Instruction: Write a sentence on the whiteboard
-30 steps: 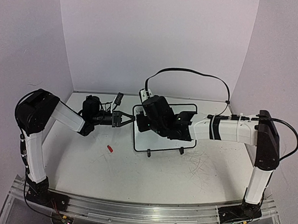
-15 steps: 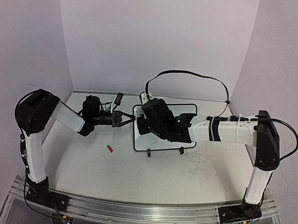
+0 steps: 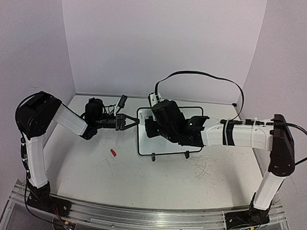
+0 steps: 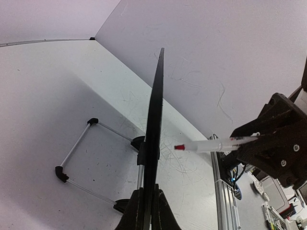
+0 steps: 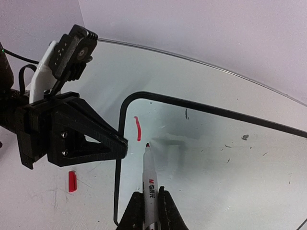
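A small red cap (image 3: 113,153) lies on the table (image 3: 139,186), left of the whiteboard (image 3: 152,147), which stands on its black feet at mid-table. The left gripper (image 4: 147,199) is clamped on the board's left edge. The right gripper (image 5: 149,203) pinches a marker (image 5: 149,177), its red tip just short of the board face, with one short curved red stroke (image 5: 138,128) beyond it near the upper left corner.

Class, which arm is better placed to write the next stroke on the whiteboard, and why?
Right. The right pincer grips the red marker, tip beside the lone red stroke on the whiteboard; the left pincer is clamped on the board's left edge, steadying it.
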Motion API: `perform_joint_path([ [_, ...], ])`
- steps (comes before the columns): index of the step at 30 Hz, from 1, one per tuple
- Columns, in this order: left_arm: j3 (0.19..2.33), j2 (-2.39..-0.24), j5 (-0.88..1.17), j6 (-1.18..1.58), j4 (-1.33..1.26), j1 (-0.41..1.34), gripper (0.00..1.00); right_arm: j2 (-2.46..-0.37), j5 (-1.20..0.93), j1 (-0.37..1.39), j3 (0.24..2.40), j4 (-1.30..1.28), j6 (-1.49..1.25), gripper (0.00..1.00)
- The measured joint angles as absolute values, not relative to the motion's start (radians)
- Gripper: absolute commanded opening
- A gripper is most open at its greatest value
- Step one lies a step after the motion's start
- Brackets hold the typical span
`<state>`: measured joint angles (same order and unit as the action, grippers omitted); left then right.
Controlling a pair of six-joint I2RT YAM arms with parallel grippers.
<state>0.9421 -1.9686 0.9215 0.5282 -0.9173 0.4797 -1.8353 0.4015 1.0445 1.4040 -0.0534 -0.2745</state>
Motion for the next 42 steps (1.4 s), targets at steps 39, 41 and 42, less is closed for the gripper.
perform_joint_path([
  [39, 0.942, -1.969, 0.922, 0.531, -0.917, 0.48, 0.0, -1.85, 0.383, 1.01, 1.414, -0.001, -0.266, 0.0],
  [41, 0.942, -1.969, 0.922, 0.531, -0.917, 0.48, 0.0, -1.85, 0.384, 1.01, 1.414, -0.001, -0.266, 0.0],
  [42, 0.942, -1.969, 0.922, 0.532, -0.917, 0.48, 0.0, -1.85, 0.385, 1.01, 1.414, -0.001, -0.266, 0.0],
])
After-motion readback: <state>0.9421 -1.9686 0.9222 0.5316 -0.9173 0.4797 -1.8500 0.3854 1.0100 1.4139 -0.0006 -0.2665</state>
